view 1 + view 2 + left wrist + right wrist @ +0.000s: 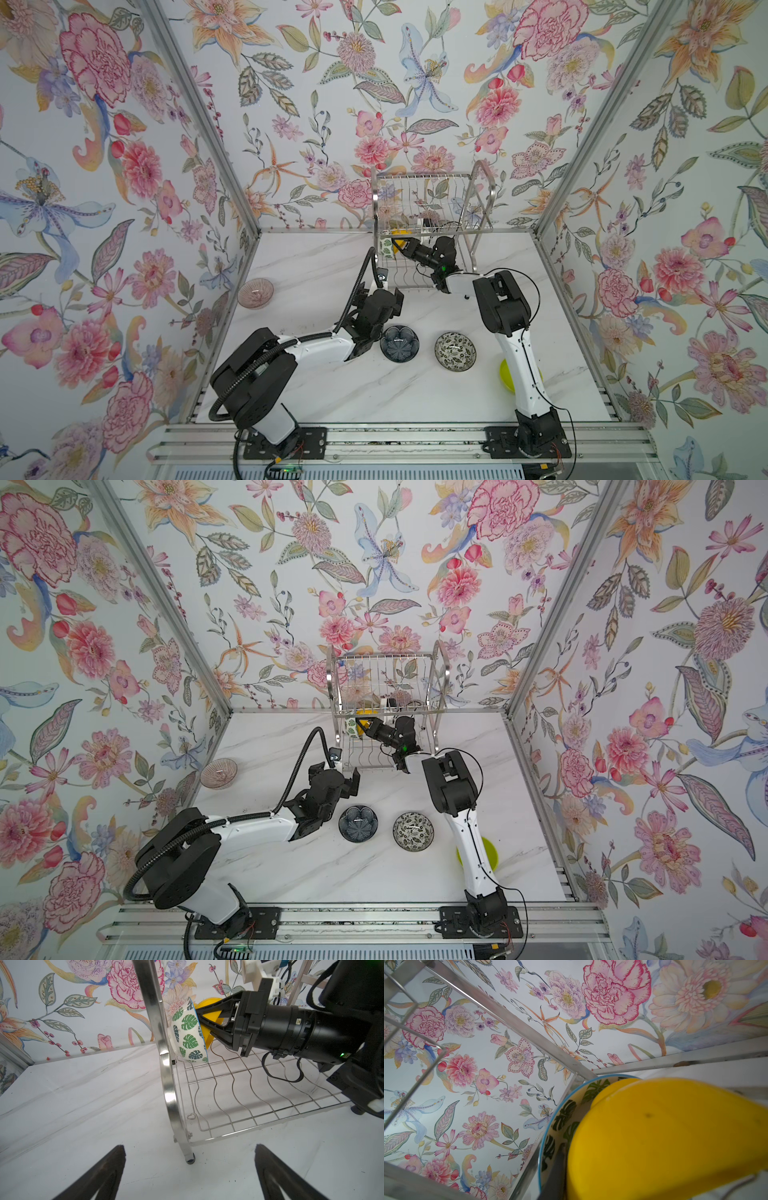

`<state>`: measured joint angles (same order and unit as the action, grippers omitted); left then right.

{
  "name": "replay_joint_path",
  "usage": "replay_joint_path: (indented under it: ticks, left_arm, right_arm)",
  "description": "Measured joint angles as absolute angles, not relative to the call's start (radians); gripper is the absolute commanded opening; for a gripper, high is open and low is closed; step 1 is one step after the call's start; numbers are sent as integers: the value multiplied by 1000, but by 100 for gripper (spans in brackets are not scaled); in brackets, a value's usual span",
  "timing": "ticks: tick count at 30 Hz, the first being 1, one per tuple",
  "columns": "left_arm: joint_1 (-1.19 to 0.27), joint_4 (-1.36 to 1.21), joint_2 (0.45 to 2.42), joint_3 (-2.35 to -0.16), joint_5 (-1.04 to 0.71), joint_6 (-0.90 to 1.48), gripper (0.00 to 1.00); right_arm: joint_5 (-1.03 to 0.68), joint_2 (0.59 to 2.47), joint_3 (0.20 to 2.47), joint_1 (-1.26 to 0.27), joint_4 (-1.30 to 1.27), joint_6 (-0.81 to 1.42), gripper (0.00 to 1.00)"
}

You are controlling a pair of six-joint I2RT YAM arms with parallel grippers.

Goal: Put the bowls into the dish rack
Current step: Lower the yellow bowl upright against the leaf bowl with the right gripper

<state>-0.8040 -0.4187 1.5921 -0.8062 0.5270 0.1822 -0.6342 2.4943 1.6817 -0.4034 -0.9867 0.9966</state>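
The dish rack [432, 195] [386, 675] [166, 1064] stands at the table's back. On its lower shelf a green-leaf white bowl [387, 248] [189, 1032] [562, 1115] stands on edge against the end frame. My right gripper [402, 245] [200, 1016] reaches in under the upper shelf, shut on the orange-yellow bowl [207, 1004] [664, 1136], which rests against the leaf bowl's open side. My left gripper [380, 291] [190, 1147] hangs open and empty above the table by the rack's front leg. On the table lie a dark blue bowl [399, 342], a black-white floral bowl [455, 350] and a pink glass bowl [255, 293].
A lime green bowl [488, 852] lies at the front right, partly hidden behind my right arm. Flowered walls close in the marble table [332, 386] on three sides. The rack's wire shelf [259, 1093] to the right of the two bowls holds nothing.
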Motion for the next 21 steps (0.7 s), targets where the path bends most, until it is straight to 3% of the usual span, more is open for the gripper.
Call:
replay_joint_path:
  ticks: [8,21]
  left_arm:
    - [-803,-419,1592,-806,527,182,99]
    - [-803,-419,1592,-808,527,182,99]
  right_arm:
    - [-648,2490,1681,-401,-953,979,21]
    - [-651,2480,1681,-402,-906,957,24]
